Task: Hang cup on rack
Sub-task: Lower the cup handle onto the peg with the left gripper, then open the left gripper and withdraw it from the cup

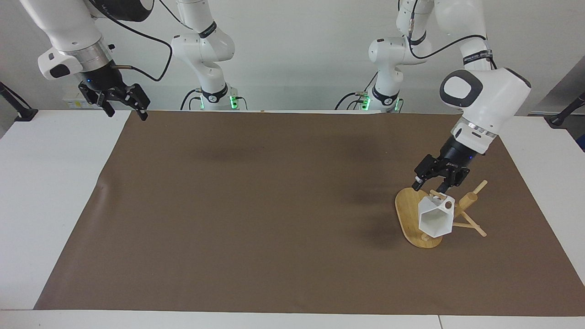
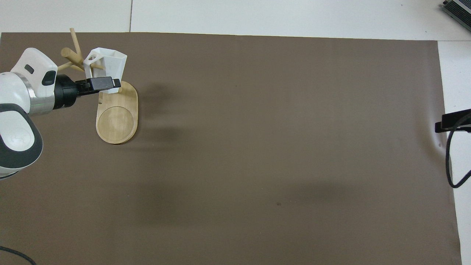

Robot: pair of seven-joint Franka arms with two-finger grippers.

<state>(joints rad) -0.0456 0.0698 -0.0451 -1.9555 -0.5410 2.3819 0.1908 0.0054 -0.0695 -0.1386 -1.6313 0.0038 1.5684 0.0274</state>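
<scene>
Fingers (image 1: pixel 418 183) of the left gripper (image 1: pixel 429 186) apparently spread, above the cup (image 1: pixel 435 218) over brown mat (image 1: pixel 256 205) before white wall (image 1: pixel 297 50).

The scene holds 1 cup (image 1: pixel 435 218), white and faceted, and 1 rack (image 1: pixel 413 219) of light bamboo. There are 2 robot arms, each ending in 1 gripper: the left gripper (image 1: pixel 430 186) and the right gripper (image 1: pixel 126 111). 1 brown mat (image 1: pixel 256 210) covers 1 white desk (image 1: pixel 50 192).

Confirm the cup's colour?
Plain matte white cup, no pattern; clearest in the facing view, hanging on the rack.
</scene>
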